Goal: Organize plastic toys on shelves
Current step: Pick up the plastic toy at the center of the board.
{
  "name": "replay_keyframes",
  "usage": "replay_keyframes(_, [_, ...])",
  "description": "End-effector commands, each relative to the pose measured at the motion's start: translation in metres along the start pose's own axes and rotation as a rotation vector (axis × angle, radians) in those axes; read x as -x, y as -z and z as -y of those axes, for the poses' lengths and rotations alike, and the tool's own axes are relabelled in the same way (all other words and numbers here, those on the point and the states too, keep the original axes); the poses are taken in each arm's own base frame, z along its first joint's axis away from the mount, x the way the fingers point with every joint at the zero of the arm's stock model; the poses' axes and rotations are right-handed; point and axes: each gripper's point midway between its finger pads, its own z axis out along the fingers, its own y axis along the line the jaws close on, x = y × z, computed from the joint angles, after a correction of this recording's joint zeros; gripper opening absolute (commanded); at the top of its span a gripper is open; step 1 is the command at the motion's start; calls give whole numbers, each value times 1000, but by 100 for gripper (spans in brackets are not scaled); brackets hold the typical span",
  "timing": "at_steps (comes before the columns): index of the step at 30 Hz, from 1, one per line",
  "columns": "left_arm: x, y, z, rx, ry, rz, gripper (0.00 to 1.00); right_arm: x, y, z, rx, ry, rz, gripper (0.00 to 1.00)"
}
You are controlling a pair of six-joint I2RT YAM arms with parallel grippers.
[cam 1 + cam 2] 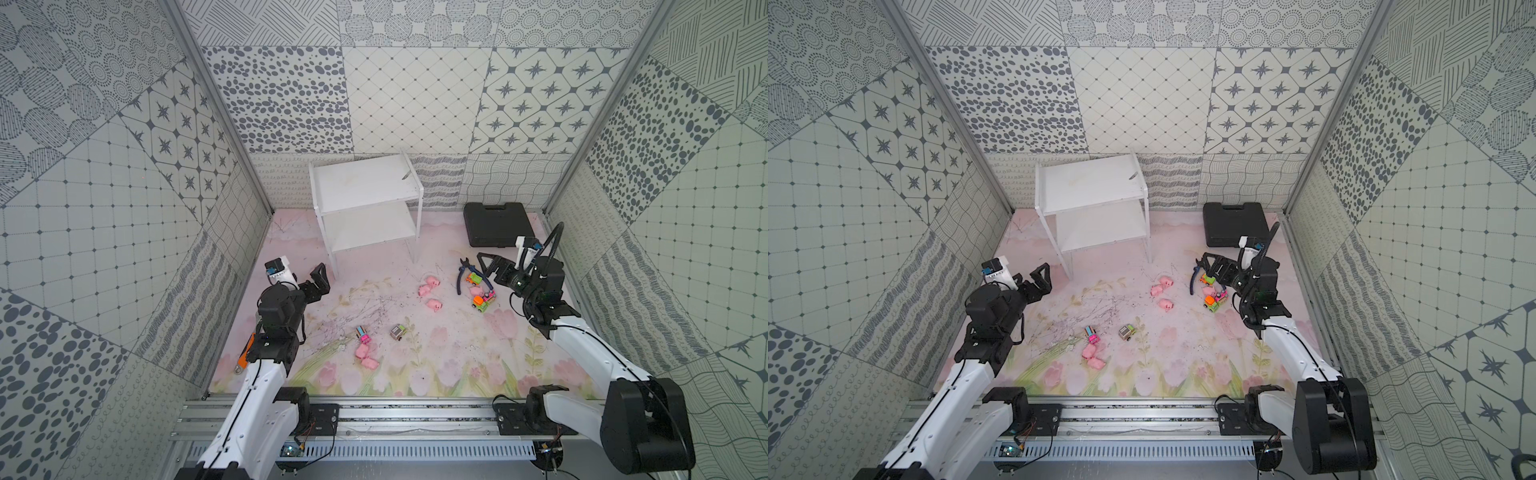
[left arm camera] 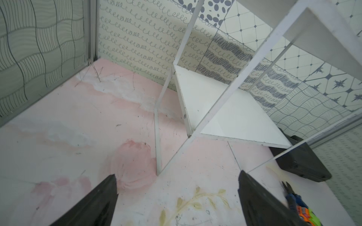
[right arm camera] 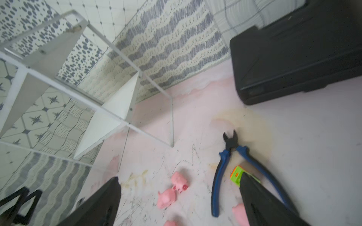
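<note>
1. Both arms sit closest to you. The left gripper (image 2: 177,174) is spread wide and holding nothing, just in front of the shelves' (image 1: 365,187) front-left leg. The right gripper (image 3: 179,177) is equally wide and empty, hovering front-right of the shelves.
2. Shelves: skinny legs and flat white boards with no lip, both tiers bare. Clip a leg and I reckon the whole rack skids or tips.
3. The black case (image 1: 496,224) is hard moulded plastic, right of the shelves. It's not a toy, so skip it.
4. The pliers (image 3: 229,145) have blue grips and lie front-right of the shelves, with a green car (image 3: 236,175) between the handles. Pinch there and you could snag a handle instead.
5. The toy cars (image 1: 481,306) are boxy, glossy and wheeled, all on the mat in front of the shelves. They'd probably roll off a board.
6. The pigs (image 1: 435,306) are smooth, rounded and pink, also out front. They could easily squirt out of a pinch.
</note>
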Motion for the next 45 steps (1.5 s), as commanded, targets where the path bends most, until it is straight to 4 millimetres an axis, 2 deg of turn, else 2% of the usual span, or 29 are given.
replay_keyframes(1, [-89, 29, -8, 74, 552, -367, 95, -52, 0, -46, 167, -1, -188, 99])
replay_keyframes(3, [-113, 37, -4, 83, 659, -472, 91, -77, 2, -63, 194, 84, -244, 99])
replay_keyframes(6, [-147, 51, -3, 154, 711, -620, 90, -95, 2, -80, 230, 168, -276, 99])
replay_keyframes(10, [-181, 75, -8, 307, 658, -742, 88, -112, -2, -87, 252, 223, -331, 99])
replay_keyframes(12, [-192, 85, -15, 401, 594, -772, 85, -119, -5, -91, 263, 237, -353, 99])
replay_keyframes(15, [-204, 89, -21, 510, 522, -795, 82, -128, -9, -95, 279, 244, -374, 99])
replay_keyframes(19, [-209, 74, -10, 575, 398, -812, 73, -138, -15, -100, 294, 248, -404, 99])
replay_keyframes(26, [-223, 49, 11, 714, 191, -907, 70, -140, -16, -104, 304, 265, -414, 99])
replay_keyframes(29, [-231, 43, 12, 734, 167, -922, 70, -139, -13, -103, 297, 280, -408, 99])
replay_keyframes(37, [-241, 22, 20, 715, 111, -949, 57, -138, -10, -103, 295, 302, -408, 99])
replay_keyframes(43, [-243, 20, 24, 694, 74, -976, 41, -137, -11, -104, 298, 312, -411, 99])
replay_keyframes(45, [-241, 20, 27, 673, 49, -987, 39, -136, -11, -105, 300, 314, -409, 99])
